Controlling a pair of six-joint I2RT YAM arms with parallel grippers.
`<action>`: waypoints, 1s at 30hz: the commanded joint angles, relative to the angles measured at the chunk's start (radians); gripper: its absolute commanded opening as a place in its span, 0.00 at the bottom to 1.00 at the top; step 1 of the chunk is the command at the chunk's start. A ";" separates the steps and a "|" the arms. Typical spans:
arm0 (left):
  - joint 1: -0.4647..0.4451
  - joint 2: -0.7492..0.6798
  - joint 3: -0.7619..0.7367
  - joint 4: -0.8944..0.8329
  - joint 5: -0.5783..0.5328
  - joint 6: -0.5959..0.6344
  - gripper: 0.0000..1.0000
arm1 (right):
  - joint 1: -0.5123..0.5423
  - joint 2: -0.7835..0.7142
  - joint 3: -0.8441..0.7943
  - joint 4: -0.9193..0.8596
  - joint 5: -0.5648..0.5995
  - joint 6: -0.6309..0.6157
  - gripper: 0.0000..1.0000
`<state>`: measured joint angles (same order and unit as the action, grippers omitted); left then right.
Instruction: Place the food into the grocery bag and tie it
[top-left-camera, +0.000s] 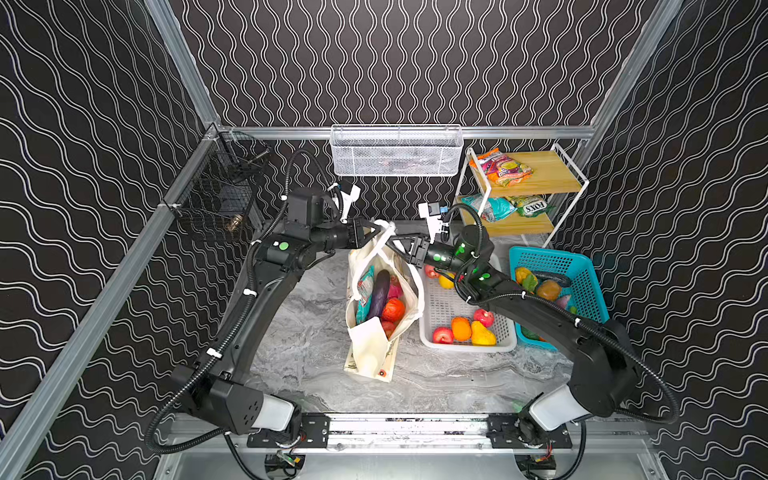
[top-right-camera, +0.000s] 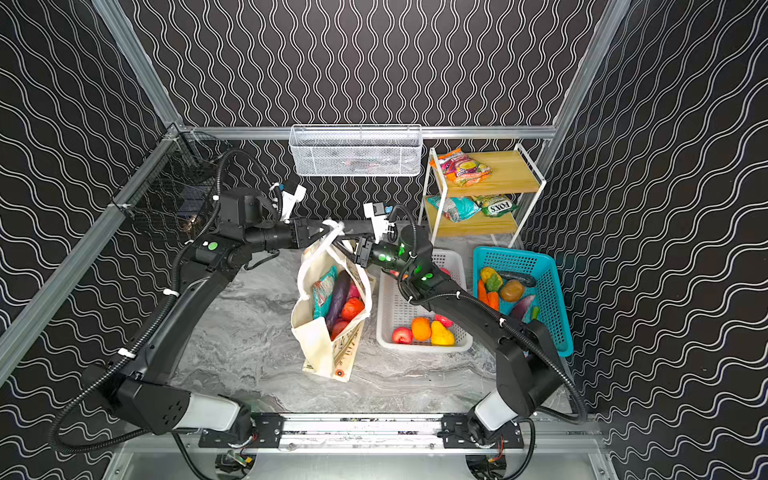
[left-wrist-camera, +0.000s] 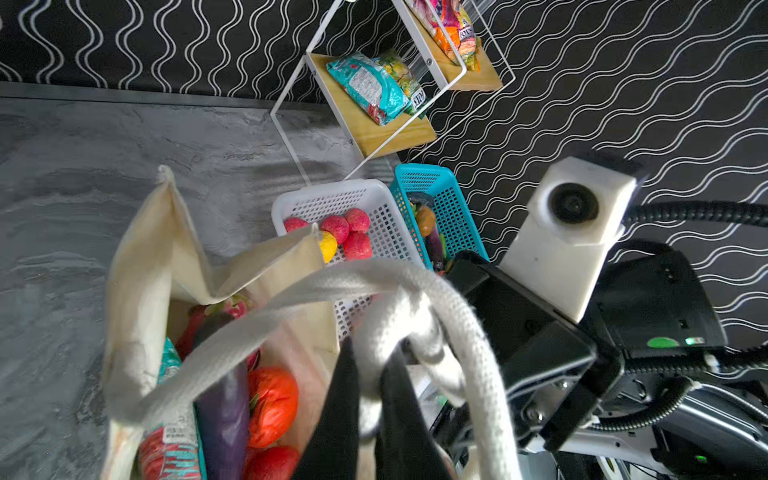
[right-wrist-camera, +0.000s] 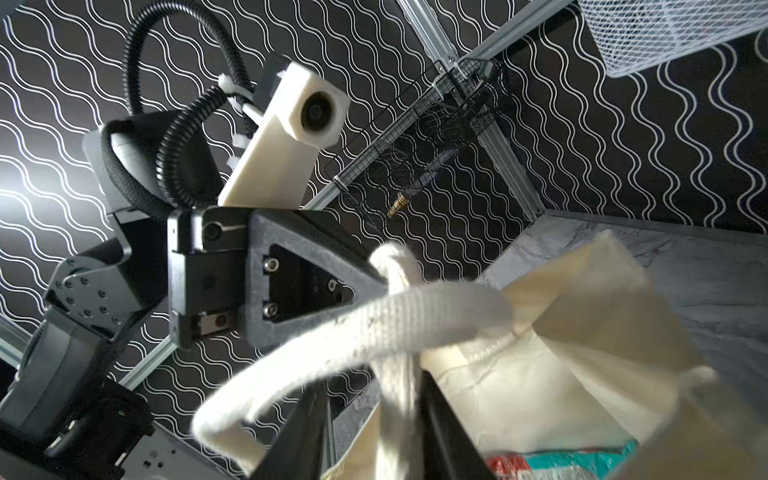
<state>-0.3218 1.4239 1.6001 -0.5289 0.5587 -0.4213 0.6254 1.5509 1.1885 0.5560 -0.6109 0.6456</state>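
The grocery bag (top-left-camera: 370, 353) (top-right-camera: 318, 349) stands open mid-table. Inside it are food items: a teal snack packet (top-left-camera: 365, 291), a purple eggplant (top-left-camera: 379, 293), a red ribbed fruit (top-left-camera: 392, 309) and a magenta dragon fruit (left-wrist-camera: 237, 307). Its white strap handles (top-left-camera: 384, 229) (left-wrist-camera: 415, 282) are crossed above the bag's far end. My left gripper (top-left-camera: 376, 230) (top-right-camera: 328, 227) (left-wrist-camera: 372, 353) is shut on one strap. My right gripper (top-left-camera: 395, 241) (top-right-camera: 343, 243) (right-wrist-camera: 374, 382) faces it with its jaws apart, and a strap (right-wrist-camera: 374, 328) runs between them.
A white basket (top-left-camera: 465, 347) with an orange (top-left-camera: 461, 328) and other fruit sits right of the bag. A teal basket (top-left-camera: 590, 274) of vegetables stands beyond it. A shelf rack (top-left-camera: 536, 166) with packets stands back right. A white wire basket (top-left-camera: 395, 149) hangs on the back wall, a black one (top-left-camera: 220, 195) at left.
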 joint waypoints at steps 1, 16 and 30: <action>0.001 -0.014 0.016 -0.009 -0.052 0.039 0.00 | -0.001 -0.022 -0.009 -0.029 0.000 -0.042 0.38; 0.001 -0.073 0.022 -0.013 -0.114 0.041 0.00 | -0.109 -0.130 -0.085 -0.139 0.045 -0.120 0.53; 0.003 -0.055 0.078 0.107 0.056 -0.037 0.00 | -0.072 -0.025 -0.082 -0.163 -0.071 -0.194 0.30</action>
<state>-0.3210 1.3716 1.6794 -0.5694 0.5255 -0.4156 0.5411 1.5204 1.1027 0.3527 -0.6281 0.4774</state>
